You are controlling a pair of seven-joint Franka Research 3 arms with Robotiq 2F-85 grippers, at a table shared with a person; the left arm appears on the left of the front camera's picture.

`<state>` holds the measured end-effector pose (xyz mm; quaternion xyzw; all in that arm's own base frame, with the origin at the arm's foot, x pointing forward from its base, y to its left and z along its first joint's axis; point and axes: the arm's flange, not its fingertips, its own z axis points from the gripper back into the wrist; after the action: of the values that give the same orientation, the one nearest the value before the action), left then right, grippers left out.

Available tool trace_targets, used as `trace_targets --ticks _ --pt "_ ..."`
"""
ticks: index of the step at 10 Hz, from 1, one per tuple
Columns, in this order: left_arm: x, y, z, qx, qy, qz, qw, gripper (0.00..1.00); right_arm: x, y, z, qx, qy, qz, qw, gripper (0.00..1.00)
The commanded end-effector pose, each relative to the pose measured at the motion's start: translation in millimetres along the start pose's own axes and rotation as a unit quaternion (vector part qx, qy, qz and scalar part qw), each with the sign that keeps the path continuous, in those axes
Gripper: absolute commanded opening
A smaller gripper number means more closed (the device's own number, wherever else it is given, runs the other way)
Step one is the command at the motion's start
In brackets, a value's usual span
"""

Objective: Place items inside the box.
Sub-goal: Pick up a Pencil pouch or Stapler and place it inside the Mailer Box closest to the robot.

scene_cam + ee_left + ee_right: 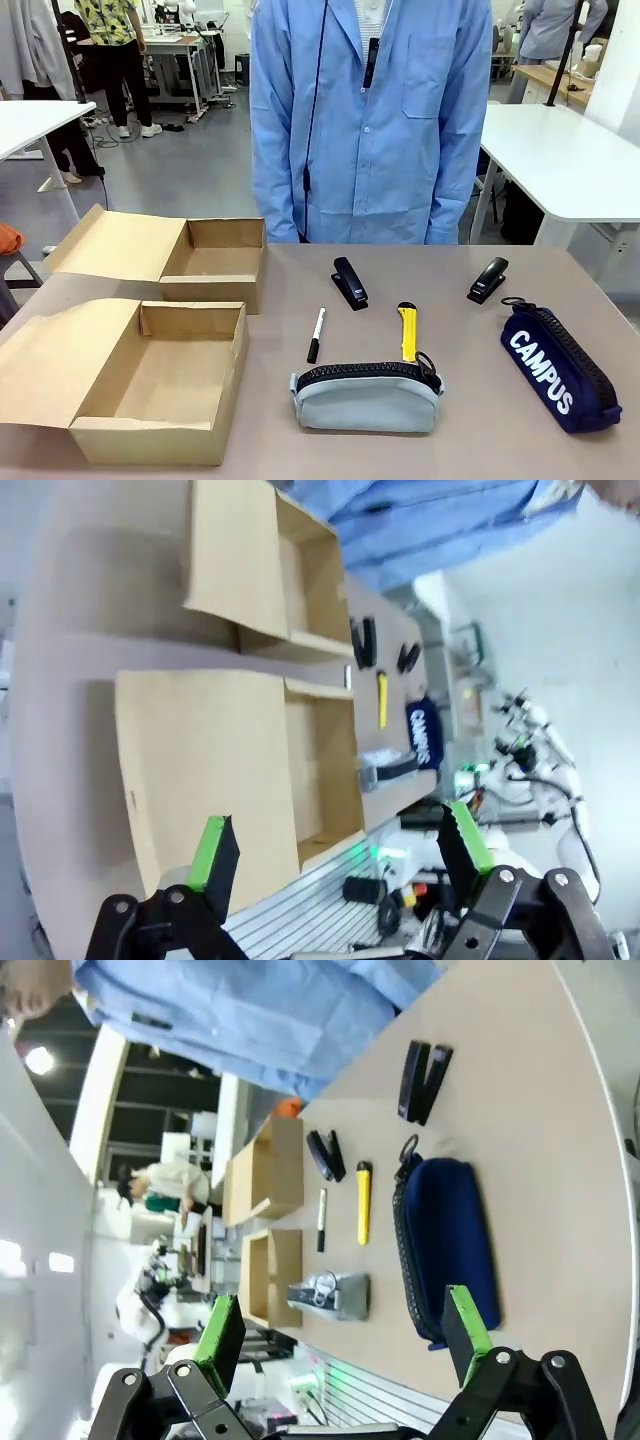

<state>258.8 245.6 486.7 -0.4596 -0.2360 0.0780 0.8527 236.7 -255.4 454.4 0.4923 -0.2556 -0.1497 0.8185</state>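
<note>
Stationery lies spread across a grey-brown table [470, 440] beside two open boxes, while a person in a light-blue coat [360, 120] stands at the far edge. The near brown cardboard box [160, 440] sits at the robot's left with its lid flap folded outward, and the far brown cardboard box [215, 290] sits just behind it.

A grey zip pencil case [367, 400] rests at the middle front. Just beyond it lie a slim black-and-white marker pen [316, 334] and a yellow-handled utility knife [407, 333]. A black stapler [349, 282] sits farther back near the far box, with a second black stapler [487, 280] well to its right. A navy "CAMPUS" zip pencil case [558, 365] lies at an angle along the right side.

The left gripper [338, 845] hangs with its green-padded fingers spread wide, facing the boxes' side of the table. The right gripper [342, 1325] is just as wide, and the navy case is the item nearest to it.
</note>
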Motion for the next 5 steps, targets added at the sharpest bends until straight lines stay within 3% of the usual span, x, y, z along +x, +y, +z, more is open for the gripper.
trace_targets --ticks 1,5 --pt "0.6 -33.3 -10.5 0.019 0.030 -0.051 0.998 1.00 -7.5 20.0 7.1 -0.019 0.026 0.055 0.998 1.00" --pt "0.6 -33.3 -10.5 0.019 0.030 -0.051 0.998 1.00 -7.5 20.0 7.1 -0.019 0.026 0.055 0.998 1.00"
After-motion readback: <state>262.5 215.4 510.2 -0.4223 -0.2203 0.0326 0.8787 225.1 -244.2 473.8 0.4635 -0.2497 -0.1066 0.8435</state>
